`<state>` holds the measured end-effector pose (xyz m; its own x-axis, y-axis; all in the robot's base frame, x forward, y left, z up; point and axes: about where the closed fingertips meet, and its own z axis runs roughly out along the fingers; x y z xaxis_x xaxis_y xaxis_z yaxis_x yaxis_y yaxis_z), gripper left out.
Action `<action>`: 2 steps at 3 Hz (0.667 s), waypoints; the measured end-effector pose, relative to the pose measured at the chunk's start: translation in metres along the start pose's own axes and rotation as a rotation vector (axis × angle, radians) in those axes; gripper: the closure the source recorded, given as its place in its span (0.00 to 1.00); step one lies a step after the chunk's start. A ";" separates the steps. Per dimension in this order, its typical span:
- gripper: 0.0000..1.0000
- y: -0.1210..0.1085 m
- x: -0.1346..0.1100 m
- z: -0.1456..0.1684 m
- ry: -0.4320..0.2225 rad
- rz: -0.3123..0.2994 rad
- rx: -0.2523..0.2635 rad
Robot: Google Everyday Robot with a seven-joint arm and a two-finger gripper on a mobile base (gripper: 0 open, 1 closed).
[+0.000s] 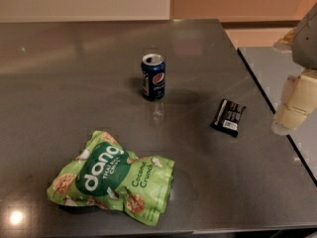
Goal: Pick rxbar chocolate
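The rxbar chocolate (228,117) is a small flat black wrapper with white text lines and a white barcode patch. It lies flat on the grey table (74,83), right of centre. My gripper (291,114) is at the far right edge of the view, cream-coloured, hanging from the grey arm (307,33). It is to the right of the bar and apart from it, over the table's right edge. It holds nothing that I can see.
A blue Pepsi can (153,77) stands upright left of and behind the bar. A large green snack bag (111,178) lies near the front edge. A second grey surface (270,68) adjoins on the right, past a dark gap.
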<state>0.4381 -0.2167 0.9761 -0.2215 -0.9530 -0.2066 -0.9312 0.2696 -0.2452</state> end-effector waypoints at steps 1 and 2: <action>0.00 0.000 0.000 0.000 0.000 0.000 0.000; 0.00 0.000 0.000 0.001 0.000 -0.002 -0.002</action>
<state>0.4386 -0.2167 0.9757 -0.2198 -0.9534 -0.2066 -0.9322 0.2677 -0.2437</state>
